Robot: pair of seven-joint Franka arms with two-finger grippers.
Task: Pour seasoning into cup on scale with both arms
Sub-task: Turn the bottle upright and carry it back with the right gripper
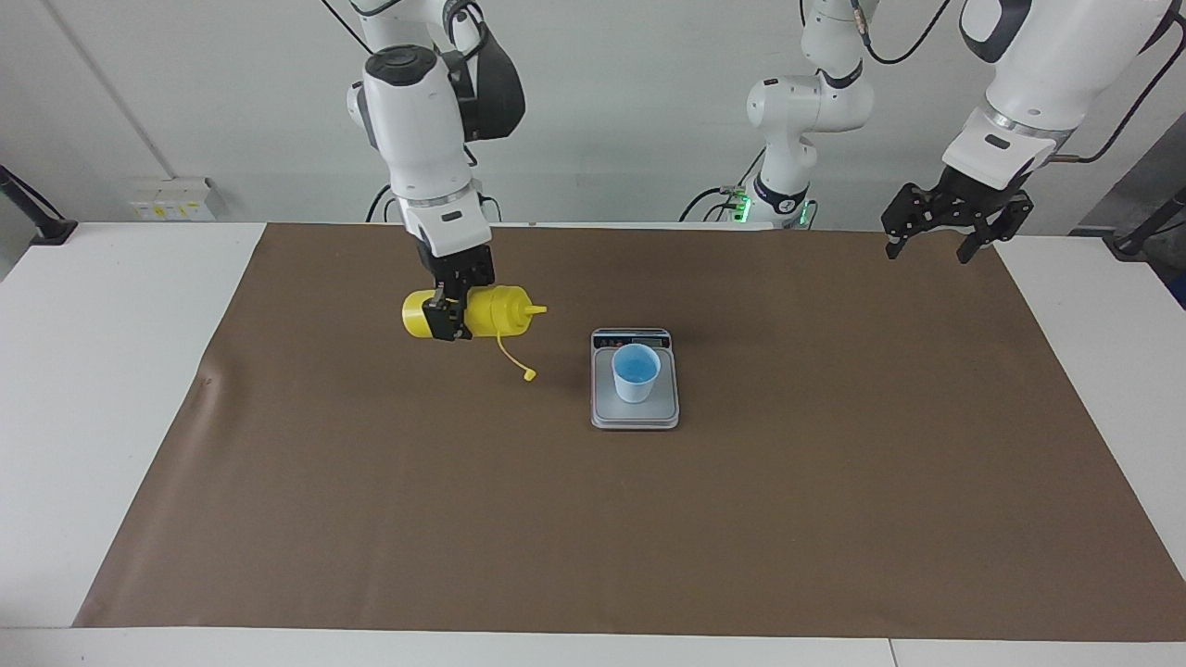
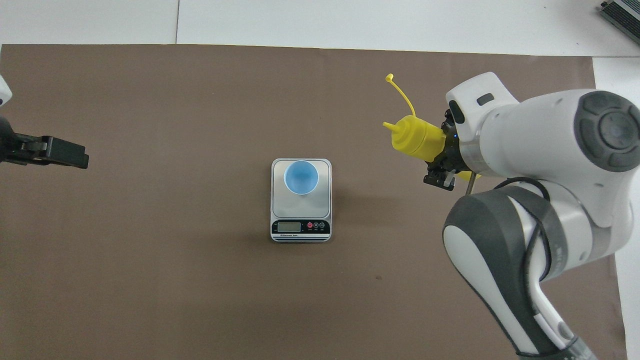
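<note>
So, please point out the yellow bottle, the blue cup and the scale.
yellow bottle (image 1: pixel 496 310), facing view: on its shoulder below the nozzle.
blue cup (image 2: pixel 301 177), overhead view: on its blue inside.
scale (image 2: pixel 300 227), overhead view: on its display strip.

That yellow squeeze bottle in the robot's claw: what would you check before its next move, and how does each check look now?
1. Right gripper shut on the yellow plastic squeeze bottle: ok.
2. Tethered cap off the nozzle: ok.
3. Nozzle over the small light-blue cup: not ok; the bottle is sideways over the brown mat, toward the right arm's end.
4. Cup upright on the flat silver-grey scale: ok.
5. Seasoning in cup: cannot tell.
6. Left gripper open, waiting clear of the scale: ok.
</note>
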